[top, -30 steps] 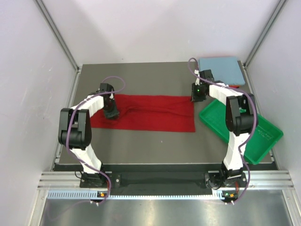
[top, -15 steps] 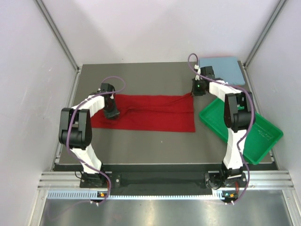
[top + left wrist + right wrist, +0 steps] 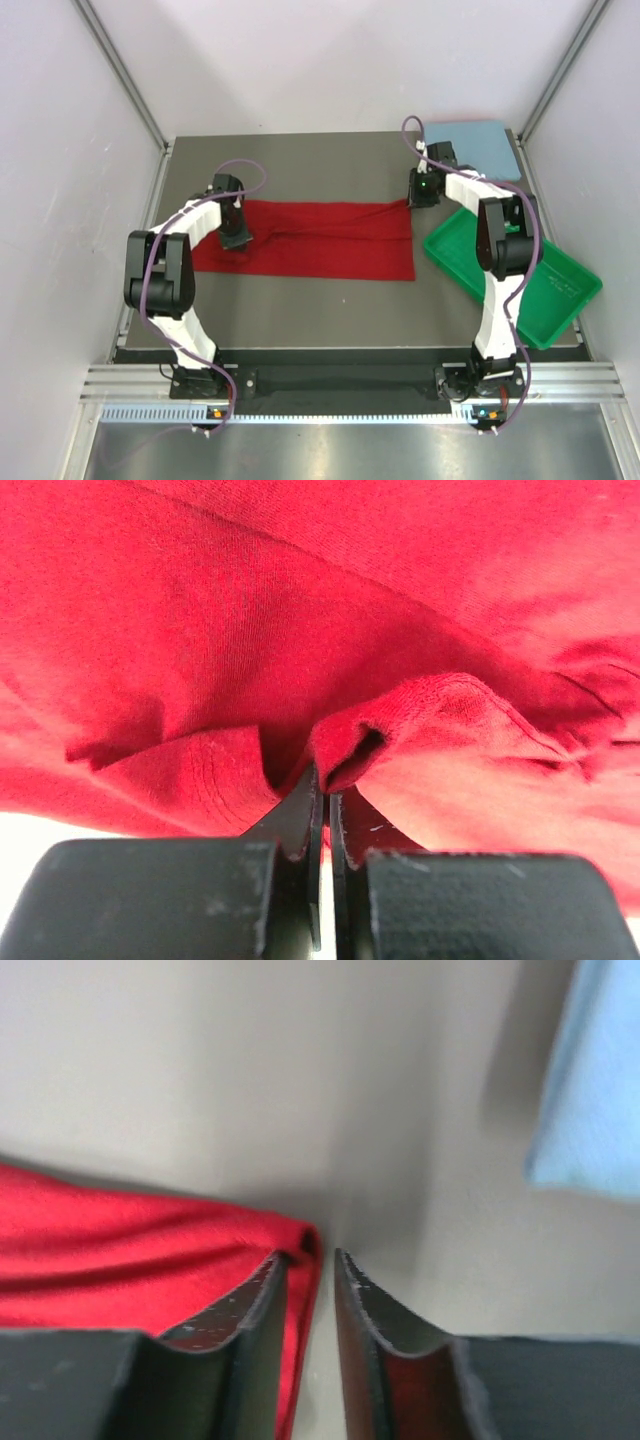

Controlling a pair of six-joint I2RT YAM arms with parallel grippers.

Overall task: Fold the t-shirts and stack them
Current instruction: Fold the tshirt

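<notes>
A dark red t-shirt (image 3: 320, 245) lies as a long flat strip across the middle of the table. My left gripper (image 3: 237, 238) is on its left part, shut on a raised fold of the red cloth (image 3: 300, 630); the jaws (image 3: 322, 780) meet on it. My right gripper (image 3: 420, 198) is at the shirt's far right corner. Its fingers (image 3: 312, 1255) stand a narrow gap apart, and the red corner (image 3: 120, 1250) lies at the left fingertip, not pinched. A folded light blue t-shirt (image 3: 470, 145) lies at the back right and also shows in the right wrist view (image 3: 590, 1090). I cannot make out a second red shirt.
A green plastic tray (image 3: 540, 290) sits tilted at the right edge, just right of the red shirt's end. White walls and metal posts close in the table on three sides. Bare grey table lies in front of and behind the shirt.
My right gripper has moved a little toward the back, at the shirt's far right corner, which shifted slightly with it. The left gripper has just shut on the cloth, almost still.
</notes>
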